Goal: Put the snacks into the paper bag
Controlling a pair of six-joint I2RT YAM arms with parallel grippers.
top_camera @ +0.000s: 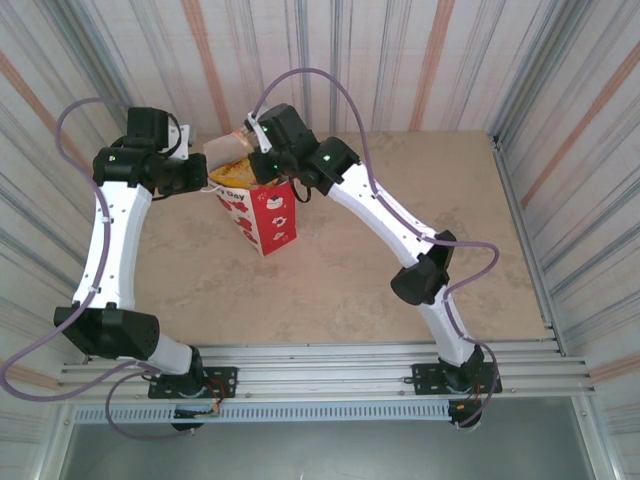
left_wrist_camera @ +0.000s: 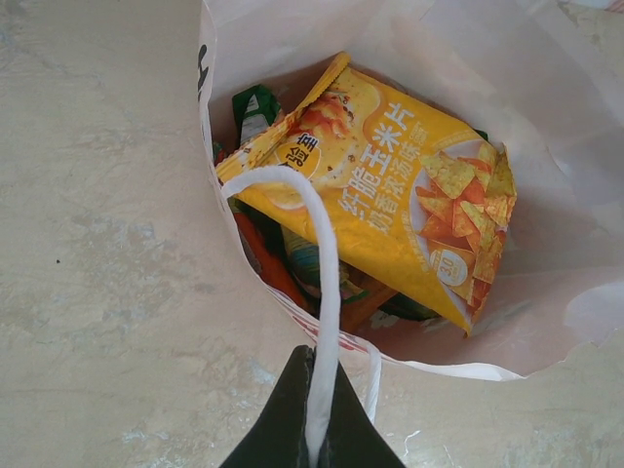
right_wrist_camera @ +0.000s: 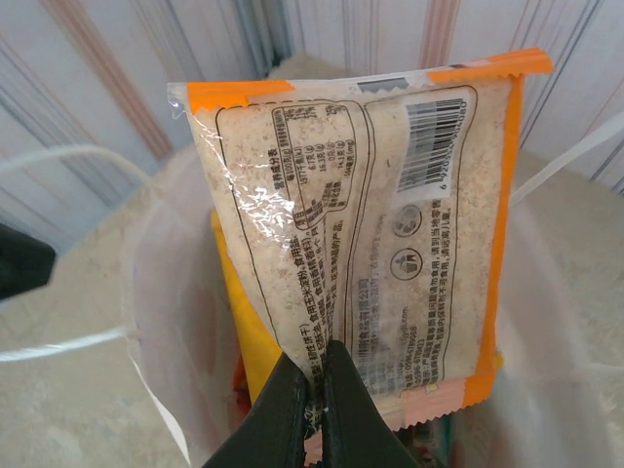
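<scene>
The right hand (right_wrist_camera: 317,375) is clamped on one short end of a beige packet (right_wrist_camera: 361,224) with orange edges. The packet sticks straight out past its fingertips. Its long side runs the same way the hand points, and that way leads across, over the open mouth of the paper bag (right_wrist_camera: 161,322). So the bag lies right below this hand and the packet, and not off to either side. The left hand (left_wrist_camera: 320,366) is squeezed shut on the bag's thin white handle (left_wrist_camera: 327,283), with the bag's open mouth just past its fingertips. A big yellow packet (left_wrist_camera: 390,195) lies inside on top of green and orange ones. The bag stands on the tabletop (left_wrist_camera: 97,244), between the two hands. The right hand is the one placed to drop the snack. It looks as if the packet only has to be let go to drop into the bag. It is hard to tell whether its far end is already past the rim.
</scene>
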